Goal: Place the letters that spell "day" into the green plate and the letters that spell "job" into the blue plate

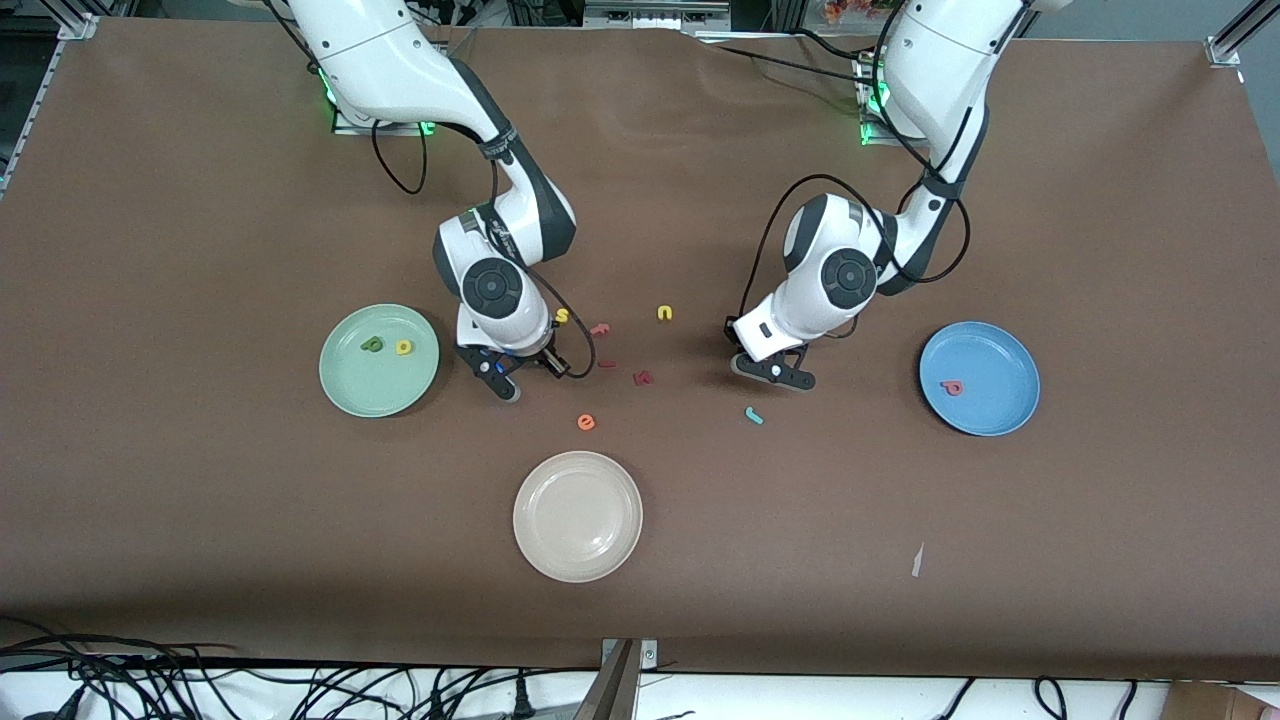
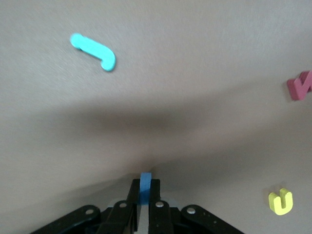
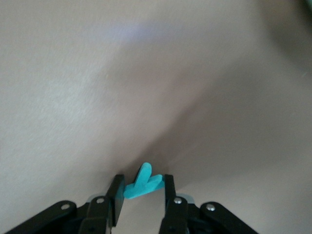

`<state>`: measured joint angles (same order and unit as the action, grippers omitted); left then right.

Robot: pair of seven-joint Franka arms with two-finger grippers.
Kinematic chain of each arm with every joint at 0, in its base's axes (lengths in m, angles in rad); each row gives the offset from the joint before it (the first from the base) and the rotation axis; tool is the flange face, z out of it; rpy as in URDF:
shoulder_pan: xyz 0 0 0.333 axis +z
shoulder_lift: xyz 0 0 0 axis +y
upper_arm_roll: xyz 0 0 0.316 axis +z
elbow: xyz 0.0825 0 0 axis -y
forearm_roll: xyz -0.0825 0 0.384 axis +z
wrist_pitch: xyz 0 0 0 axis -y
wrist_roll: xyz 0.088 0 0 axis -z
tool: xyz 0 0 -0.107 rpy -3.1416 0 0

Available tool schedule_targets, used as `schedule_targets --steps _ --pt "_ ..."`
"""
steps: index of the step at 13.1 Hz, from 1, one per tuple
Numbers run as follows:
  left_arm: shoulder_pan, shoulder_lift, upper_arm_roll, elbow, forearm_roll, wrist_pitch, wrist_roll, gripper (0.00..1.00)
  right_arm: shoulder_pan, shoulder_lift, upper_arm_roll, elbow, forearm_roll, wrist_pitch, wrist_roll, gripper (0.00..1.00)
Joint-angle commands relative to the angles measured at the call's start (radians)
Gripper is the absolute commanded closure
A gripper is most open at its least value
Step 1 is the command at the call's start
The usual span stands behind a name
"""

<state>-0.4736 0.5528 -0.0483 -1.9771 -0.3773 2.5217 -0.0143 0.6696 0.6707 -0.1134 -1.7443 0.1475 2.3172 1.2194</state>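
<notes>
Left gripper (image 2: 145,207) pinched shut on blue o (image 2: 145,187) edge-on just off table near teal j (image 1: 754,415), right gripper (image 3: 142,195) clamps teal y (image 3: 142,183) beside green plate (image 1: 345,385); light, squashy foam, so grip thin edges gently.

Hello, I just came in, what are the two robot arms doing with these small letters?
They sort foam letters into plates. The left end effector is shut on the blue o; the right end effector grips the teal y. The green plate holds the d and a, the blue plate holds the b. The teal j lies on the table.
</notes>
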Motion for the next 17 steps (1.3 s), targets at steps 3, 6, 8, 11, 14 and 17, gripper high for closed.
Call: schedule_targets --steps 3,6,8,11,14,17 --pt "0.203 -0.131 -0.001 -0.006 0.098 -0.187 0.083 1.0 0.002 -0.097 -0.136 -0.001 0.007 -0.198 -0.304 1.0" --pt "0.349 -0.154 -0.001 -0.008 0.174 -0.265 0.186 0.98 0.001 -0.115 -0.219 -0.012 0.007 -0.248 -0.473 1.0" --pt "0.404 -0.149 0.007 -0.017 0.201 -0.267 0.293 0.97 -0.007 -0.108 -0.287 -0.046 0.018 -0.227 -0.622 0.99" --pt "0.415 -0.149 0.076 -0.035 0.329 -0.268 0.347 0.97 -0.054 -0.102 -0.292 -0.044 0.026 -0.226 -0.66 0.0" --pt "0.42 -0.137 0.125 -0.043 0.336 -0.268 0.453 0.94 -0.047 -0.121 -0.282 -0.035 0.026 -0.24 -0.652 0.0" --pt "0.42 -0.136 0.127 -0.043 0.336 -0.268 0.453 0.55 -0.047 -0.184 -0.282 -0.032 0.026 -0.286 -0.669 0.0"
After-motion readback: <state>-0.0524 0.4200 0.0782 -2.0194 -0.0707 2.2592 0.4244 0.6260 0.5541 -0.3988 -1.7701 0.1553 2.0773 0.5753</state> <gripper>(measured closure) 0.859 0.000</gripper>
